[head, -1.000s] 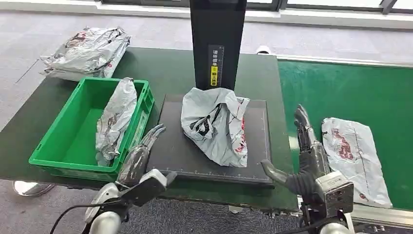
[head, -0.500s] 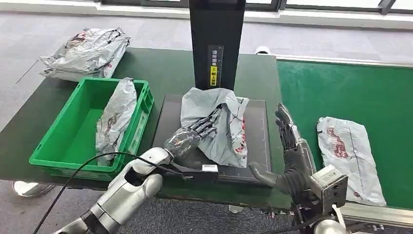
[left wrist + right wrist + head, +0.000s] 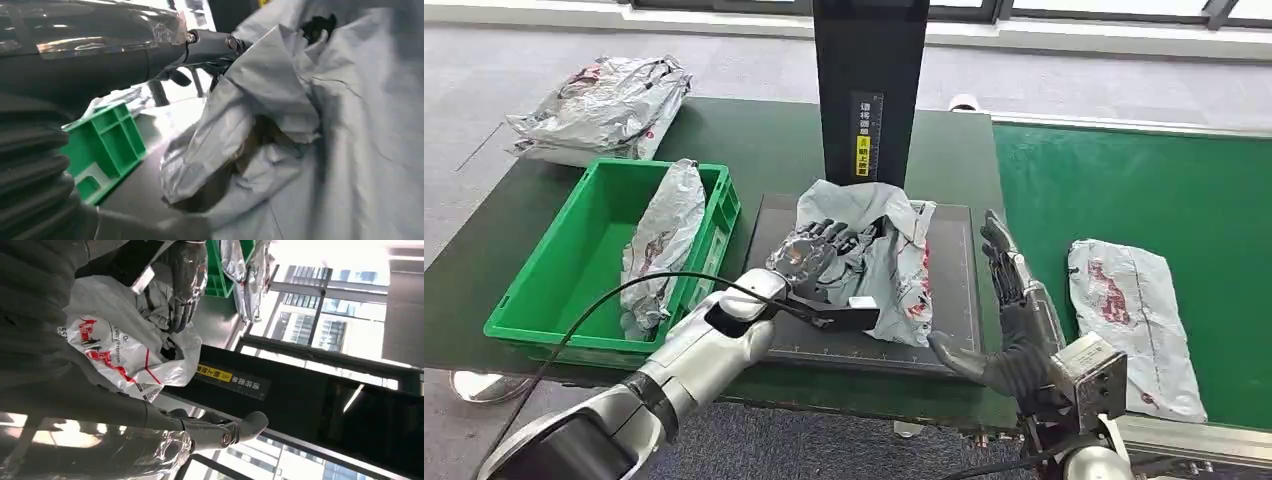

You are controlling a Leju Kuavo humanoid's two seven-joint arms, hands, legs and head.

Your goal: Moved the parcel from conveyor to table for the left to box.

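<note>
- Two silver arms reach in from below over the dark green surface.
- Left hand lies on the crumpled grey plastic parcel, fingers curled into its folds, gripping it.
- That parcel sits on the flat black square platform, just below the tall black post.
- Right hand stands beside the platform, fingers spread, holding nothing.
- One more grey parcel lies on the green conveyor belt.
- Another grey bag leans inside the green plastic crate.

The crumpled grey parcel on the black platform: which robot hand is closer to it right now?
Left. The left robot hand lies on the crumpled grey parcel, fingers on its folds. The right robot hand is open beside the black platform, clear of it.
</note>
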